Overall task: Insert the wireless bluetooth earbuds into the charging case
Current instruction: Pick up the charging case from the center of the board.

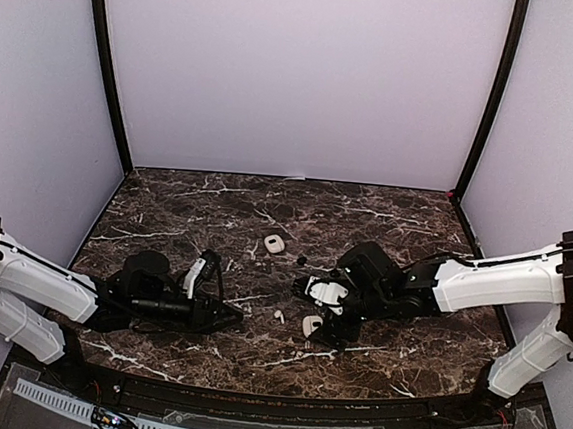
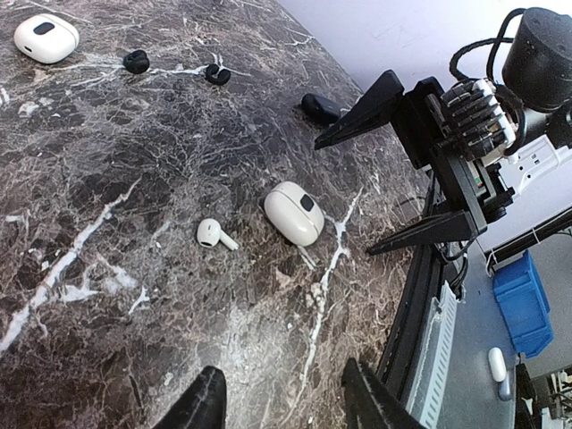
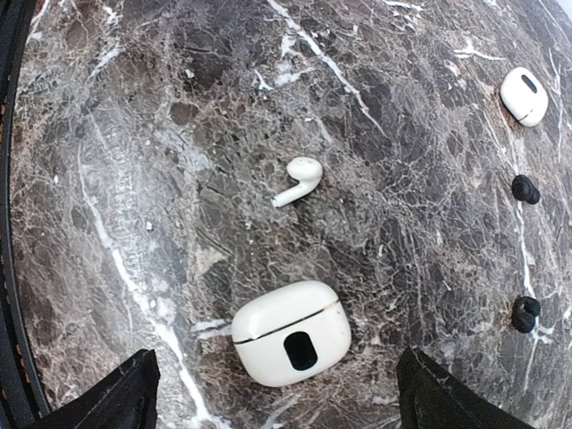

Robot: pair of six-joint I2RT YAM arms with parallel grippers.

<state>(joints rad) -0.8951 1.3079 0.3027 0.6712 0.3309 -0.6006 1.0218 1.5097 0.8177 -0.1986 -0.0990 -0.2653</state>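
On the table [image 1: 396, 224], no step of the insertion had been completed. Every earbud in view lay loose on the marble, outside both cases. All positions below are referenced to the near case [image 3: 290, 332].

1. Right hand [image 3: 277, 398]: fingers spread wide and holding nothing. It was poised over the near case with one finger to each side, and no contact was visible.
2. Left hand [image 2: 281, 407]: fingers spread and holding nothing. It was low over the table, left of the near case and well apart from it.
3. Near case: white, lying flat, with the lid seam apparently closed. By judgement, the lid would have to be opened before any earbud could be seated.
4. Far case [image 3: 524, 95]: white and also apparently closed. It lay well beyond the near case, toward the back wall.
5. White earbud [image 3: 299, 179]: stemmed, lying on its side near the left of the near case, not touching it.
6. Black earbuds [image 3: 525, 189]: two, lying apart from each other between the near case and the far case.

Limits of observation:
- Both case interiors were hidden, so which case accepted which earbuds could not be told.
- Only one white earbud was visible.
- A dark object [image 2: 320, 107] beyond the near case, beside a right-hand fingertip, could not be identified.
- From above, the right hand partly covered the near case, and the earbuds were barely resolved.
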